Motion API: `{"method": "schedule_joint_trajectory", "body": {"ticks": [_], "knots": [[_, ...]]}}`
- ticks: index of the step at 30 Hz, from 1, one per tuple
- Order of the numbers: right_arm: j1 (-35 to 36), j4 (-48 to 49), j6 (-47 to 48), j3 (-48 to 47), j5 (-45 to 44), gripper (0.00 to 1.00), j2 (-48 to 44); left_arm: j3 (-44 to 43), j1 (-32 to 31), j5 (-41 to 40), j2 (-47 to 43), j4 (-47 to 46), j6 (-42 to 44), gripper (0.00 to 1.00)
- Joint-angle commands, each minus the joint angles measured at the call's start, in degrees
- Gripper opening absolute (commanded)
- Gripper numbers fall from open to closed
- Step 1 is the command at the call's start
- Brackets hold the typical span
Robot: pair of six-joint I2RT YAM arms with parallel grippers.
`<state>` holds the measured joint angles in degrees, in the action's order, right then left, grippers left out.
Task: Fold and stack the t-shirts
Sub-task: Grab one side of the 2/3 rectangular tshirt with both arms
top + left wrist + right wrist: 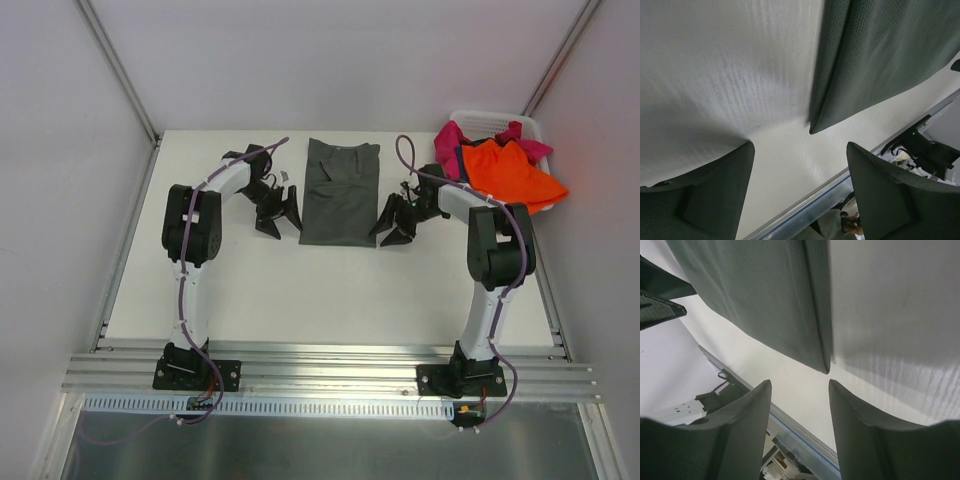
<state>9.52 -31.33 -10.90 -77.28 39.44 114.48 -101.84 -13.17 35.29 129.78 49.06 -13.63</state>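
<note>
A dark grey-olive t-shirt (pixel 341 192) lies flat on the white table, folded into a long strip. My left gripper (pixel 279 220) is open and empty, low beside the strip's near left corner (pixel 875 60). My right gripper (pixel 393 229) is open and empty beside the strip's near right corner (pixel 765 295). Neither gripper touches the cloth. An orange t-shirt (pixel 508 170), a magenta-pink one (pixel 450 142) and a bit of dark blue cloth (pixel 461 152) are heaped in the white basket at the back right.
The white laundry basket (pixel 488 119) stands at the table's back right corner. Metal rails (pixel 330 365) run along the near edge by the arm bases. White walls close in the table on three sides.
</note>
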Motion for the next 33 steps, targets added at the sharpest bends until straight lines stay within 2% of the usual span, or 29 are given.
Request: {"method": "schedule_joint_trajectory", "body": {"ticks": [1,6,11,16,23,29,33], "knots": [[0.24,3.03,-3.34,-1.12,3.19,0.52,1.45,-1.16,-1.33,2.50,1.53,-0.98,-1.66,0.75],[0.33,2.68,-3.52,-0.86,2.22,0.52,2.68,-1.69,-3.53,3.82,2.67,-1.16,-2.02,0.68],[0.50,3.47,-3.43,0.46,2.13,0.50,3.03,-2.04,-3.79,3.56,2.76,-1.33,-2.02,0.66],[1.12,3.91,-2.99,-1.03,2.48,0.38,4.70,-1.87,-3.88,3.38,2.76,-1.42,-1.93,0.63],[2.52,4.44,-3.17,-2.09,2.57,0.37,5.67,-2.04,-3.88,3.38,3.46,-1.42,-2.02,0.61],[3.23,4.70,-3.08,-2.09,2.57,0.31,5.67,-2.22,-3.88,4.70,4.08,-1.60,-2.02,0.44],[3.23,4.44,-2.55,-1.92,2.31,0.25,5.15,-1.78,-3.88,4.27,3.47,-1.51,-1.93,0.19]]}}
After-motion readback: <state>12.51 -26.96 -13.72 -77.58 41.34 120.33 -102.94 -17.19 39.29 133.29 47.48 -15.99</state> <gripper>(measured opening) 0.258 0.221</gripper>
